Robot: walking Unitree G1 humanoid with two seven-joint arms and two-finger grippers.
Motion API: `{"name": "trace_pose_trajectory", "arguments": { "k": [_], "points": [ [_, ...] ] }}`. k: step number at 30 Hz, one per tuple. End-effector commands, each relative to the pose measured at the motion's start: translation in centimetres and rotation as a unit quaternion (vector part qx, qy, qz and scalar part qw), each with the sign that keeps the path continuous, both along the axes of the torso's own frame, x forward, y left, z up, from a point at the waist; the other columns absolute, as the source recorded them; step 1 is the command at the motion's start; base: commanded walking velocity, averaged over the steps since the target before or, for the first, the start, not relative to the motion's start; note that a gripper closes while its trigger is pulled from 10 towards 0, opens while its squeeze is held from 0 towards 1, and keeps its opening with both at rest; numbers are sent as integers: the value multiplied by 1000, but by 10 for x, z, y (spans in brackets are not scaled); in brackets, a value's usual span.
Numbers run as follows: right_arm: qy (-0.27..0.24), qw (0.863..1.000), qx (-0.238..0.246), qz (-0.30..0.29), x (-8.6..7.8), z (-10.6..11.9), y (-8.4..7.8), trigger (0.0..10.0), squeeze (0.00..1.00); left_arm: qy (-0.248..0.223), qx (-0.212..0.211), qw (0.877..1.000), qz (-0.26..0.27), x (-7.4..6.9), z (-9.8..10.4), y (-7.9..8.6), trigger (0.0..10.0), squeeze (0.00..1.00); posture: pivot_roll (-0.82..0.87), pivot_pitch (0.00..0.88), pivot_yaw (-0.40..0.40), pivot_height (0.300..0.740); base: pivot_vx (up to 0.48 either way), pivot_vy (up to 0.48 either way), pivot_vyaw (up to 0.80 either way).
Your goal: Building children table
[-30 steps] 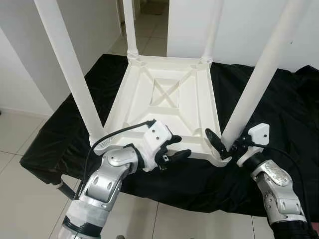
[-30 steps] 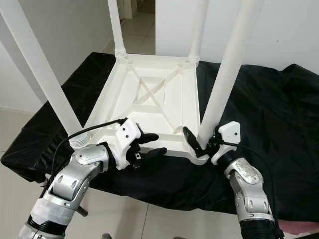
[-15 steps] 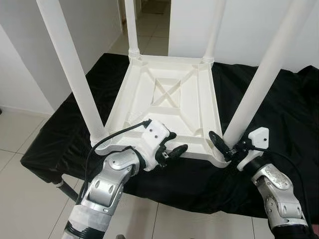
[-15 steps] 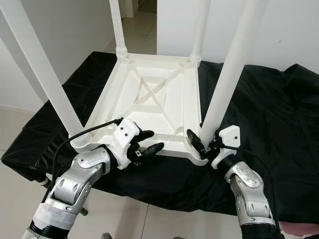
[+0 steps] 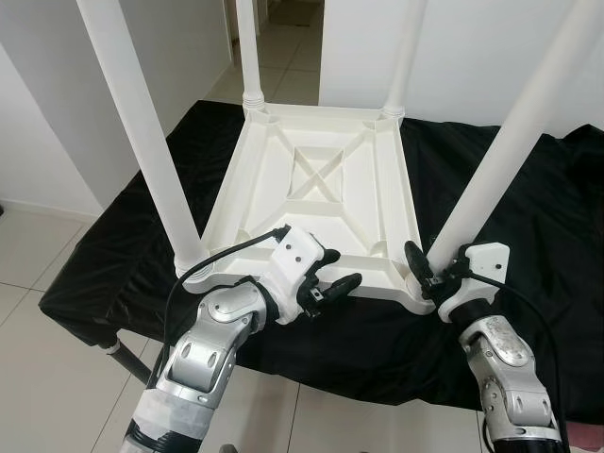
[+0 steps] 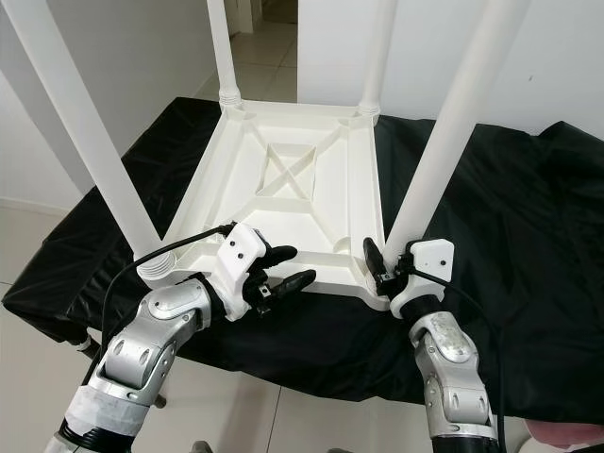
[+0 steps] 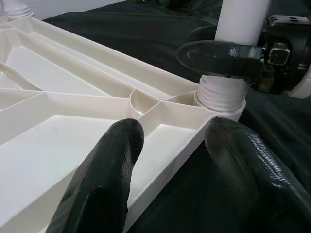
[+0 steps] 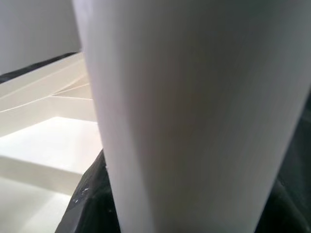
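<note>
right end effector (image 5: 427, 274) now closed around base of near-right leg (image 5: 500, 151), moved in closer | left end effector (image 5: 330, 278) fingers spread, straddling near rim, shifted slightly right | upturned white table (image 5: 316, 189) on black-draped tabletop (image 5: 528, 236), unmoved

A black cloth (image 5: 528, 311) covers the low surface in front of the white walls (image 5: 38, 142), rumpled along its edges and hanging over the near side. The floor (image 5: 28, 255) is laid with pale tiles, and an open doorway (image 5: 283, 38) at the back shows more tiled floor beyond.
</note>
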State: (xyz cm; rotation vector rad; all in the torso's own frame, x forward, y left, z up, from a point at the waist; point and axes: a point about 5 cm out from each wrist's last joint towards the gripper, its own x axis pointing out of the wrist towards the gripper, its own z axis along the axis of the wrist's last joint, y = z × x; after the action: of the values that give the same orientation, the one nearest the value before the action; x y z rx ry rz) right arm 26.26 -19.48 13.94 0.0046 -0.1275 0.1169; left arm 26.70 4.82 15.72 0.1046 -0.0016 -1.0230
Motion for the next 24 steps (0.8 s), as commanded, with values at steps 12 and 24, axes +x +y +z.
{"name": "trace_pose_trajectory", "arguments": {
  "k": [12, 24],
  "points": [
    [35, 981, 73, -179, 10, -14, 31, 10000, 0, -6, 22, 999, 45, 8, -5, 4, 10000, 0, -109, 0, 38, 740, 0, 0, 0],
    [-25, 993, 62, -99, 7, 8, 47, 10000, 1000, -24, 14, 1000, 8, 8, -2, -6, 10000, 0, -132, 1, 32, 740, 0, 0, 0]
  ]
}}
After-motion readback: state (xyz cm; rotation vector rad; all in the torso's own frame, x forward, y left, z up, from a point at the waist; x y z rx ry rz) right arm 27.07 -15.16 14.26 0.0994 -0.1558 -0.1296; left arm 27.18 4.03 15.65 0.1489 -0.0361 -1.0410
